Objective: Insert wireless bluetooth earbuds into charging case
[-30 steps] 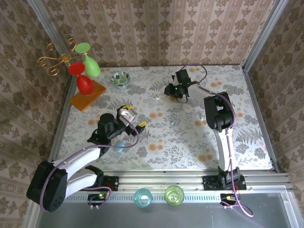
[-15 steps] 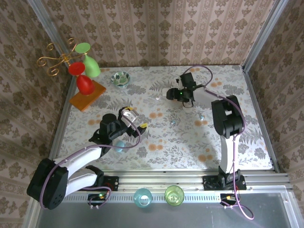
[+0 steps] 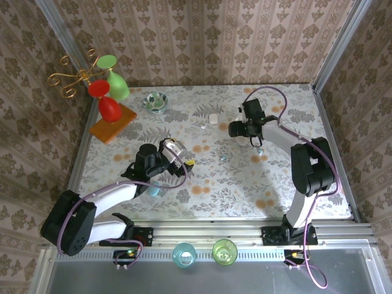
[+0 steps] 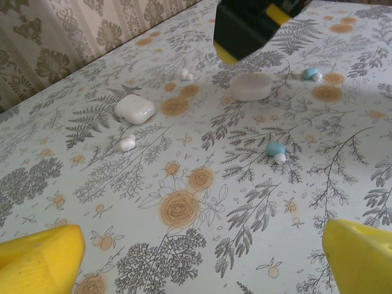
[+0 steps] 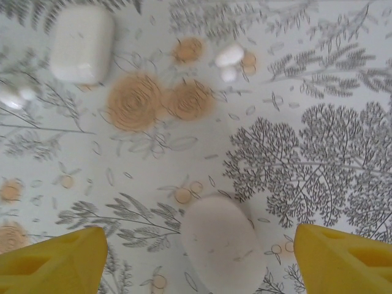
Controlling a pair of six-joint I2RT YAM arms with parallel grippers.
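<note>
**Both grippers wide and empty, earbuds loose on the cloth**

Found the right gripper (image 5: 201, 240) spread wide and holding nothing, with a yellow fingertip at each lower corner of the right wrist view, both cropped by the frame. Saw a pale rounded case (image 5: 223, 245) on the floral table (image 5: 318, 153) directly between those tips, its lower end cut off. Tips clearly above it and not touching. Noted a white case (image 5: 81, 44), closed, left of that gripper in the scene and well clear of the tips. Picked out one white earbud (image 5: 229, 56) near the white case but apart from it, and a second white earbud (image 5: 12, 97) on the case's other side, sliced by the frame edge.

Found the left gripper (image 4: 202, 245) likewise wide and empty at the near left of the table, yellow tips cropped at both lower corners of the left wrist view. Counted, ahead of it toward the far right, a blue earbud (image 4: 275, 149), closest but well apart from the fingers. Counted also a farther blue earbud (image 4: 311, 73) near the pale rounded case. Too small and soft in every view to tell stem from tip.

Glimpsed from above a turquoise rounded thing (image 3: 153, 188) half hidden under the left arm, too covered to identify.
</note>
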